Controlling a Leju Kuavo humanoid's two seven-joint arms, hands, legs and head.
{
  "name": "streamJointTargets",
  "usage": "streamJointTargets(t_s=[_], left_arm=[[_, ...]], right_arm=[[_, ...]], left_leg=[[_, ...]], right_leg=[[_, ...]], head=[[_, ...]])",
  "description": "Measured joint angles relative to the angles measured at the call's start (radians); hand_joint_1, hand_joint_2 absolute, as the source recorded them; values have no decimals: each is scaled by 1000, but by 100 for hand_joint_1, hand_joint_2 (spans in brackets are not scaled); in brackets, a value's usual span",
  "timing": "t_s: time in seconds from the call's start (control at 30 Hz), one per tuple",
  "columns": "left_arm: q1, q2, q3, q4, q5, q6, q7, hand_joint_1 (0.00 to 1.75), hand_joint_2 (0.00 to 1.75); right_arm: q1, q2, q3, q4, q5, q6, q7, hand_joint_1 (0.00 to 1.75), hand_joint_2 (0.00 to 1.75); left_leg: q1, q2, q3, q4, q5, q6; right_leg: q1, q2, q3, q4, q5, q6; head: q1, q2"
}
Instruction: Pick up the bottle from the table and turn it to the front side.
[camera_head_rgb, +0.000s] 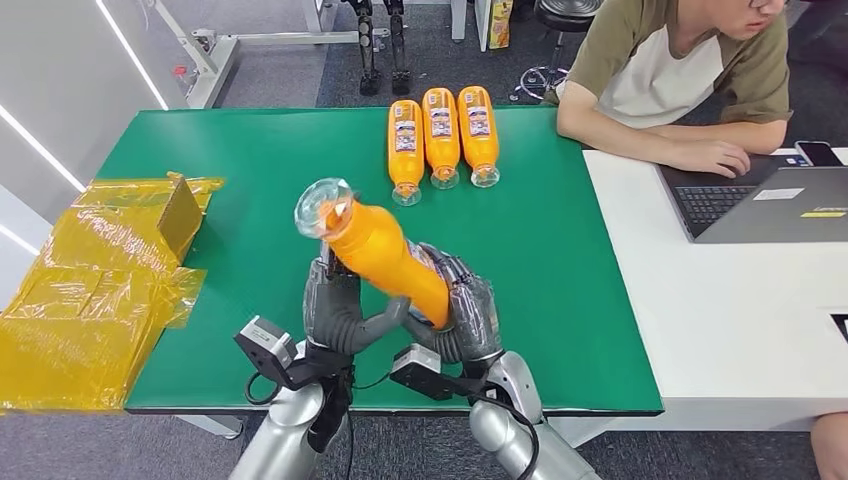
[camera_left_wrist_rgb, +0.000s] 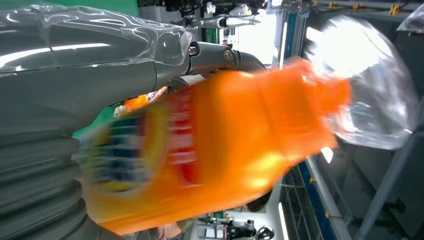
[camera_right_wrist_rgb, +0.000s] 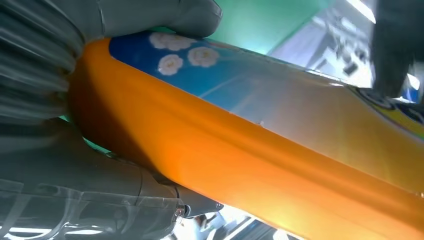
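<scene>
Head view showed both hands meeting low in the centre of the frame, above the near edge of the green tabletop (camera_head_rgb: 560, 300). Between them sat an orange plastic bottle with a clear rounded cap (camera_head_rgb: 385, 255), lifted off the tabletop and tilted, its cap end pointing toward the upper left and its base sunk between the two hands. The left hand (camera_head_rgb: 340, 312) was open beside the bottle on the left side; the right hand (camera_head_rgb: 470, 315) clasped the base end from the right. Only the right hand was grasping the bottle.

In the left wrist view the bottle (camera_left_wrist_rgb: 225, 150) was blurred, its printed label facing the camera and the clear cap (camera_left_wrist_rgb: 370, 85) toward the frame's right. In the right wrist view the bottle (camera_right_wrist_rgb: 260, 165) ran across the frame, a blue label with white flowers showing beside the thumb (camera_right_wrist_rgb: 165, 15).

At the top centre of the head view three more orange bottles (camera_head_rgb: 441, 135) lay side by side on the tabletop, caps toward the robot. At the left lay yellow-taped cardboard (camera_head_rgb: 90, 290). At the upper right a person (camera_head_rgb: 680, 70) sat at a grey laptop (camera_head_rgb: 770, 205) on a white tabletop (camera_head_rgb: 720, 320).
</scene>
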Motion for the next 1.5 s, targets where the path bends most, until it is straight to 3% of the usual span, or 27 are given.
streamJointTargets(t_s=[0.77,0.9,1.13,1.27,1.43,1.47,1.5], left_arm=[[15,8,74,-41,-64,-41,20,0,175],[15,8,75,-43,-73,-63,21,175,175],[15,7,75,-43,-87,-74,29,175,175],[15,-4,72,-43,-107,-88,38,175,175],[15,-4,72,-43,-99,-89,39,175,175],[15,-4,72,-43,-97,-89,39,175,175],[15,-4,72,-43,-96,-89,39,175,175]], right_arm=[[152,-16,-54,-138,378,30,178,175,175],[175,-17,-66,-170,435,23,205,175,175],[188,-17,-77,-190,492,5,235,175,175],[197,-17,-98,-210,671,-53,322,175,175],[198,-16,-101,-211,719,-56,336,175,175],[198,-16,-102,-211,726,-56,338,170,175],[198,-16,-102,-210,732,-57,340,128,175]], left_leg=[[0,0,-1,0,0,0],[0,0,-1,0,0,0],[0,1,-1,0,0,0],[0,1,-1,0,0,0],[0,1,-1,0,0,0],[0,1,-1,0,0,0],[0,1,-1,0,0,0]], right_leg=[[0,0,-1,0,0,0],[0,0,-1,0,0,0],[0,0,-1,0,0,0],[0,1,-1,0,0,0],[0,1,-1,0,0,0],[0,1,-1,0,0,0],[0,1,-1,0,0,0]], head=[[0,0],[0,0],[0,0],[0,0],[0,0],[0,0],[0,0]])
